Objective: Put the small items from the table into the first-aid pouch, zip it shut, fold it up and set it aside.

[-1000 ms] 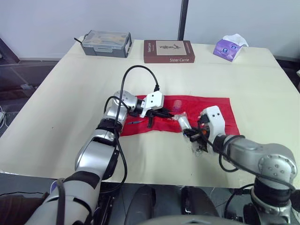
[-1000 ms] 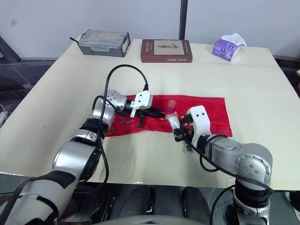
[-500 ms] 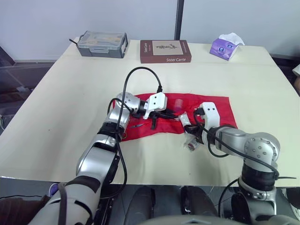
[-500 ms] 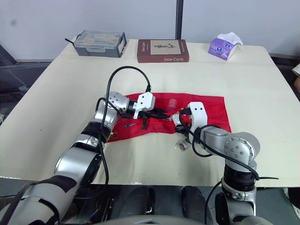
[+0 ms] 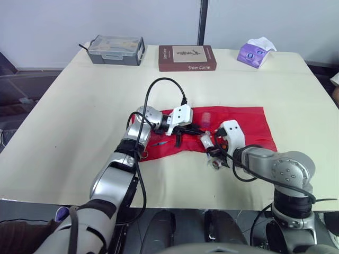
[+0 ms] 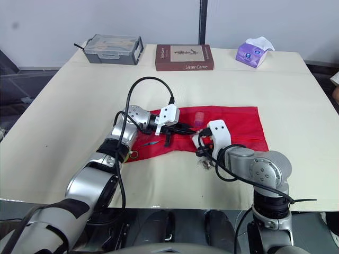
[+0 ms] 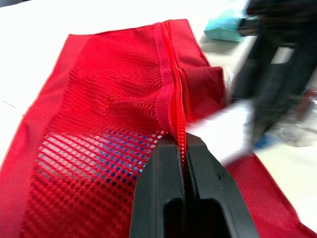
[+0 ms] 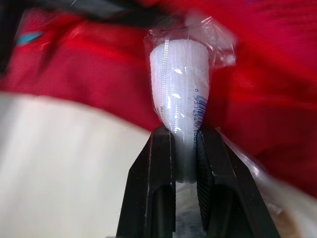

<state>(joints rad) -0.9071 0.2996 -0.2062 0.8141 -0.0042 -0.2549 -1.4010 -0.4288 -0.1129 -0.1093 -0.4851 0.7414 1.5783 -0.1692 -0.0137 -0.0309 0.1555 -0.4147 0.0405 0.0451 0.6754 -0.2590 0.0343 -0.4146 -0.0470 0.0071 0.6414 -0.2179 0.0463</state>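
Observation:
The red first-aid pouch [image 5: 241,124] lies unfolded at the table's middle. My left gripper [image 5: 186,128] is shut on the pouch's zipper edge [image 7: 174,106], lifting the red mesh. My right gripper [image 5: 211,146] is shut on a white gauze roll in clear wrap [image 8: 179,94], held at the pouch's near edge, just right of the left gripper. A small clear packet [image 5: 216,163] lies on the table under the right gripper. Small scissors [image 5: 158,143] rest on the pouch's left part.
At the table's far edge stand a grey plastic case [image 5: 117,49], a brown book [image 5: 187,57] and a purple tissue pack [image 5: 256,53]. A black cable [image 5: 159,87] loops over my left arm.
The right gripper has lowered the gauze roll slightly, still beside the left gripper. The left gripper keeps its hold on the zipper edge. The camera shifted.

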